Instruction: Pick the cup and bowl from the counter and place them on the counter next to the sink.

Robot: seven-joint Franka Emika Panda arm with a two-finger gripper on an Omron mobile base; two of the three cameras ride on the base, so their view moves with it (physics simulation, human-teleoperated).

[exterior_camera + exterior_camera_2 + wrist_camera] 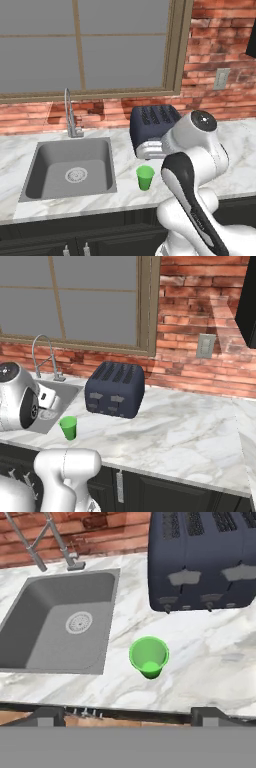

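Kitchen corner with a red brick wall (200, 301) and a large window (85, 45) above a white marble counter (190, 431) on dark cabinets. A grey steel sink (55, 172) with a round drain (79, 622) is set into the counter, a thin chrome faucet (70, 115) rising behind it. A dark four-slot toaster (116, 388) stands to the right of the sink, near the wall. A small green cup (149, 657) stands upright on the counter, just beside the sink's right edge and in front of the toaster, apart from both. The white arm (195, 165) rises in front of the counter. The gripper (128, 716) hangs above the counter's front edge, its fingertips (47, 716) spread wide apart and grasping nothing; the cup lies ahead of them, untouched.
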